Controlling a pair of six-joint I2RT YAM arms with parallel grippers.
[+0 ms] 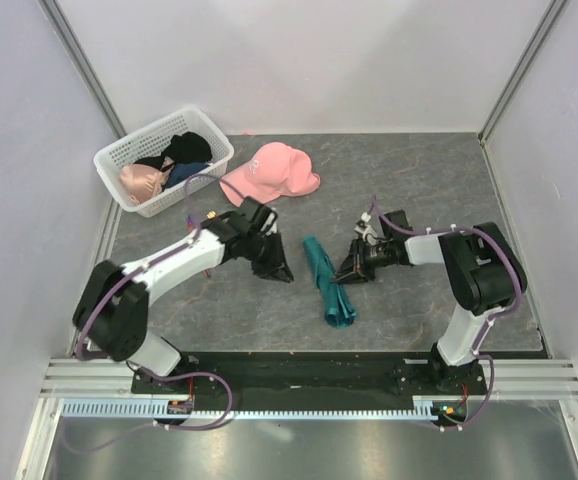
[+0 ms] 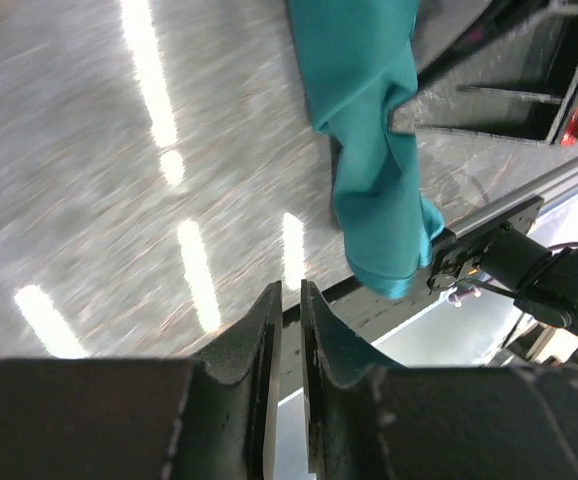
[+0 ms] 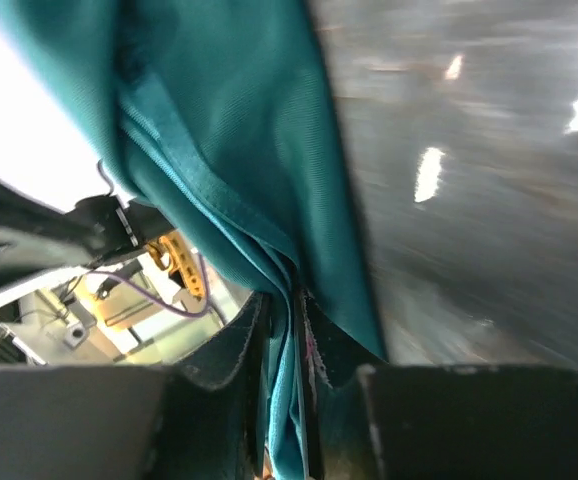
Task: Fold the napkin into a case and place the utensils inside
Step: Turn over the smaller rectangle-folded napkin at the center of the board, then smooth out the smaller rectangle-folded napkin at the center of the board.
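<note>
Case, top view: lies mid-desk, long axis 11 to 5 o'clock. Left gripper sits at its 9 o'clock, right gripper at its 3 o'clock. Cap at 12, basket at 10. Left wrist: jaws parted by a thin slit, empty; case at 1 o'clock, apart. Right wrist: jaws pinching a fold of case.

Robotics laboratory test cell. Evidence: plain white panel walls set in aluminium framing; a grey stone-pattern counter; a cabled left arm and right arm bolted to a black base rail; a slotted cable duct along the near edge.
</note>
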